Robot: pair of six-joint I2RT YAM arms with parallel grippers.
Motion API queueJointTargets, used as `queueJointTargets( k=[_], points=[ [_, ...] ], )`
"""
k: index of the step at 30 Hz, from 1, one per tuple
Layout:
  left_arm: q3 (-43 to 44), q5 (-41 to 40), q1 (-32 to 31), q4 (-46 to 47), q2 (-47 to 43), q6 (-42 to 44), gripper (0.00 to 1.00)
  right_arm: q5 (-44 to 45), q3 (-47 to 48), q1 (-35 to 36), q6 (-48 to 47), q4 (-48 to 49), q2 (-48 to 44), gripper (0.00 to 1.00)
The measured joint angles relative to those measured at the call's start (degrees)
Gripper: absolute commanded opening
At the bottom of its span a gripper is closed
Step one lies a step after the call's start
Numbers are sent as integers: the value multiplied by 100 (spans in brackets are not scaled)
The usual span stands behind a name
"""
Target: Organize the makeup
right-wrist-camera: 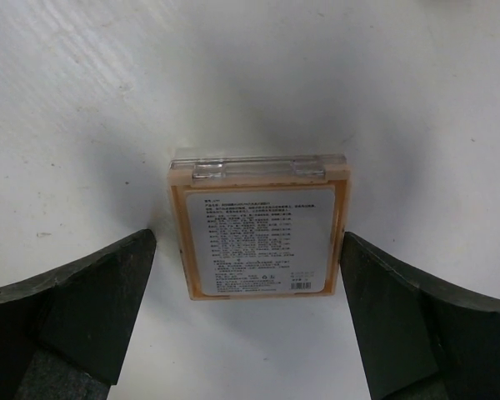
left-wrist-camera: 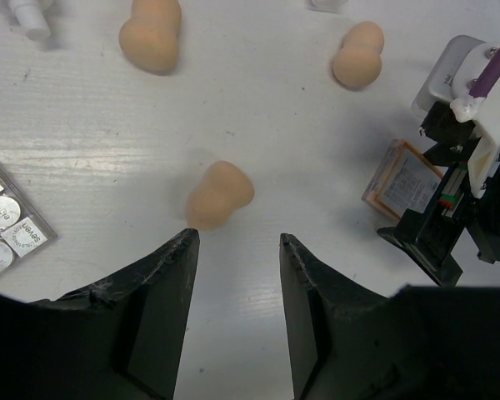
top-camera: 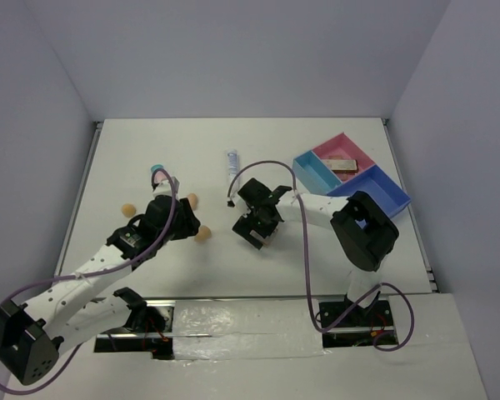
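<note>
The sponge (left-wrist-camera: 219,193) looks matt, the plastic palette (right-wrist-camera: 258,229) glossy.

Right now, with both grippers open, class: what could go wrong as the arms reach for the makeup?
The flat orange palette with a white label sits nearly against one jaw of the right gripper; descending could clip its edge.
The peach egg-shaped sponge lies off-centre ahead of the left gripper; being rounded, it might roll away if nudged.

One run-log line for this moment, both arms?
left gripper: open, sponge ahead | right gripper: open, straddling orange palette | tray: second palette inside
</note>
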Motion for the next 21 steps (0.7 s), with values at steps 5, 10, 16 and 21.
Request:
queueJointTargets(
  k=[5,10,16,21],
  points=[
    [-37,-2,0,0,-109,-4,56,-367,74,-101,-177,-48,87,87],
    [-90,-2,2,-2,-212,-26,56,-649,186,-304,-332,-116,151,56],
    [-103,-2,9,2,-238,-118,56,-811,46,-452,-662,-101,-42,20],
    [-127,24,52,44,-232,-129,56,-1416,48,-957,-997,-168,-782,16]
  ],
)
